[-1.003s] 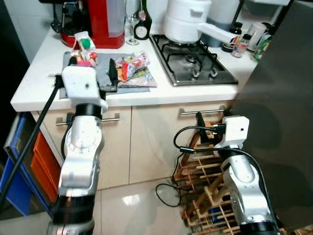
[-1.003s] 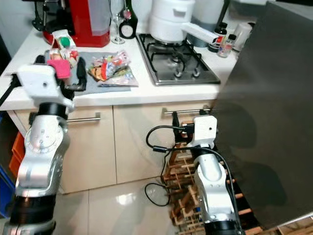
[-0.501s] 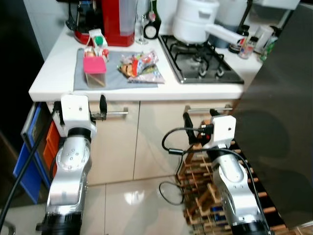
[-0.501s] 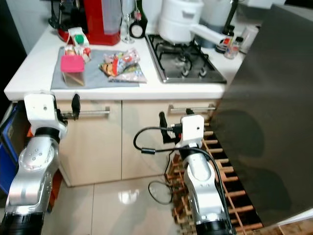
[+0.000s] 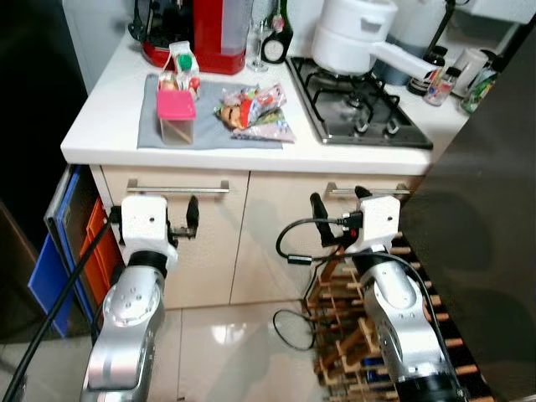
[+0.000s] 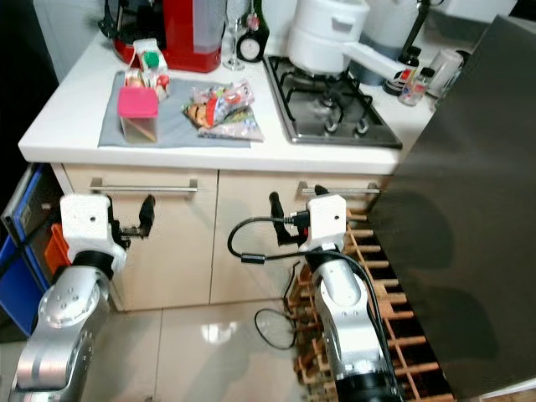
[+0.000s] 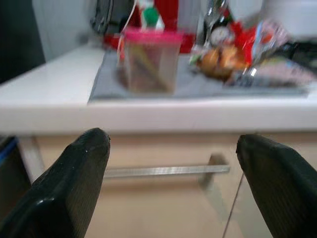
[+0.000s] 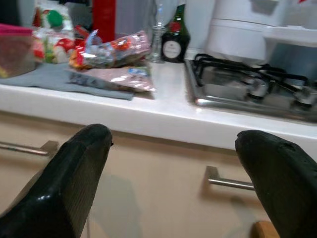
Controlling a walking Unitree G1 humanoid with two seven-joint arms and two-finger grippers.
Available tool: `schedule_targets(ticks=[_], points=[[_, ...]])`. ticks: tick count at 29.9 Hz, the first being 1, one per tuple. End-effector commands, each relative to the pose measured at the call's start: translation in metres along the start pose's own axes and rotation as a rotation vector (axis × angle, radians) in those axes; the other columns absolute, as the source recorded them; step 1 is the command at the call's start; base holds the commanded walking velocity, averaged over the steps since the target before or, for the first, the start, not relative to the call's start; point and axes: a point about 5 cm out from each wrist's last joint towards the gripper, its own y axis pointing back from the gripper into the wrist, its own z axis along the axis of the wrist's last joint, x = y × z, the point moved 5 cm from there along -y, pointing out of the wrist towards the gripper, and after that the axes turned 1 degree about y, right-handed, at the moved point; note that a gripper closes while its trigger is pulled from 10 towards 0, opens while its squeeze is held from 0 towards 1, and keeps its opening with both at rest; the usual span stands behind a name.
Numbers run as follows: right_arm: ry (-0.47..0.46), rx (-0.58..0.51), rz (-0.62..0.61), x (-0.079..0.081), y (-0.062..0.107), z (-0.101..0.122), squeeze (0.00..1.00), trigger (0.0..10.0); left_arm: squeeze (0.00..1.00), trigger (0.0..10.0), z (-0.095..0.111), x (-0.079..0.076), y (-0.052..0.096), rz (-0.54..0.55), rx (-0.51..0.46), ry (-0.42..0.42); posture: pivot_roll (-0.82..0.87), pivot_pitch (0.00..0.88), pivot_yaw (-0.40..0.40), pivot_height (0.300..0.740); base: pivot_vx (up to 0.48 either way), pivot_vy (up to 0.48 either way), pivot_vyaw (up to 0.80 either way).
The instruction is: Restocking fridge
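Left gripper (image 7: pixel 171 183): jaws spread wide, empty, held below the counter (image 5: pixel 109 109) edge before a drawer handle (image 7: pixel 166 171); beyond and above them, a pink-lidded container (image 7: pixel 150 60) on a grey mat (image 5: pixel 213 134), snack packets (image 5: pixel 254 110) beside it. Right gripper (image 8: pixel 173 183): jaws likewise apart, empty, facing the cupboard front; gas hob (image 8: pixel 252 84) above and beyond.

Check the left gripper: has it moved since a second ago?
Yes. The left gripper has dropped from over the grey mat to below the countertop edge, before the cabinet handle.
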Motion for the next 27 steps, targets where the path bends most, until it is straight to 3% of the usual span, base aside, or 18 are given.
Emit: schedule_targets(ticks=[1, 3, 4, 5, 7, 11, 15, 18, 24, 27], points=[[0.003, -0.001, -0.019, -0.008, -0.001, 0.002, 0.00, 10.0, 0.00, 10.0, 0.011, -0.004, -0.003, 0.000, -0.041, 0.008, 0.08, 0.000, -0.110, 0.740, 0.480, 0.000, 0.00], [0.015, -0.026, -0.020, -0.009, -0.003, 0.008, 0.00, 10.0, 0.00, 10.0, 0.021, -0.002, -0.004, 0.020, -0.087, -0.006, 0.07, 0.000, -0.103, 0.740, 0.480, 0.000, 0.00], [0.049, -0.099, -0.023, -0.011, -0.008, 0.026, 0.00, 10.0, 0.00, 10.0, 0.040, -0.001, -0.004, 0.045, -0.174, -0.021, 0.07, 0.000, -0.102, 0.740, 0.480, 0.000, 0.00], [0.049, -0.099, -0.023, -0.011, -0.008, 0.026, 0.00, 10.0, 0.00, 10.0, 0.040, -0.001, -0.004, 0.045, -0.174, -0.021, 0.07, 0.000, -0.102, 0.740, 0.480, 0.000, 0.00], [0.088, -0.232, -0.010, -0.008, -0.013, 0.060, 0.00, 10.0, 0.00, 10.0, 0.067, -0.001, -0.001, 0.063, -0.293, -0.042, 0.06, 0.000, -0.105, 0.740, 0.476, 0.000, 0.00], [0.060, -0.279, 0.016, -0.002, -0.018, 0.077, 0.00, 10.0, 0.00, 10.0, 0.078, 0.002, 0.000, 0.099, -0.340, -0.046, 0.06, 0.000, -0.106, 0.740, 0.472, 0.000, 0.00], [0.043, -0.260, 0.042, 0.002, -0.021, 0.072, 0.00, 10.0, 0.00, 10.0, 0.080, 0.004, 0.000, 0.120, -0.351, -0.049, 0.06, 0.000, -0.108, 0.740, 0.464, 0.000, 0.00], [0.039, -0.245, 0.057, 0.006, -0.021, 0.068, 0.00, 10.0, 0.00, 10.0, 0.083, 0.004, 0.001, 0.129, -0.370, -0.069, 0.07, 0.000, -0.109, 0.740, 0.406, 0.000, 0.78], [0.021, -0.241, 0.053, 0.010, -0.018, 0.066, 0.00, 10.0, 0.00, 10.0, 0.103, -0.003, -0.001, 0.100, -0.440, -0.141, 0.08, 0.000, -0.108, 0.740, 0.000, 0.000, 0.49], [0.025, -0.242, 0.054, 0.011, -0.017, 0.066, 0.00, 10.0, 0.00, 10.0, 0.113, -0.004, -0.003, 0.076, -0.458, -0.126, 0.08, 0.000, -0.104, 0.740, 0.000, 0.000, 0.00]])
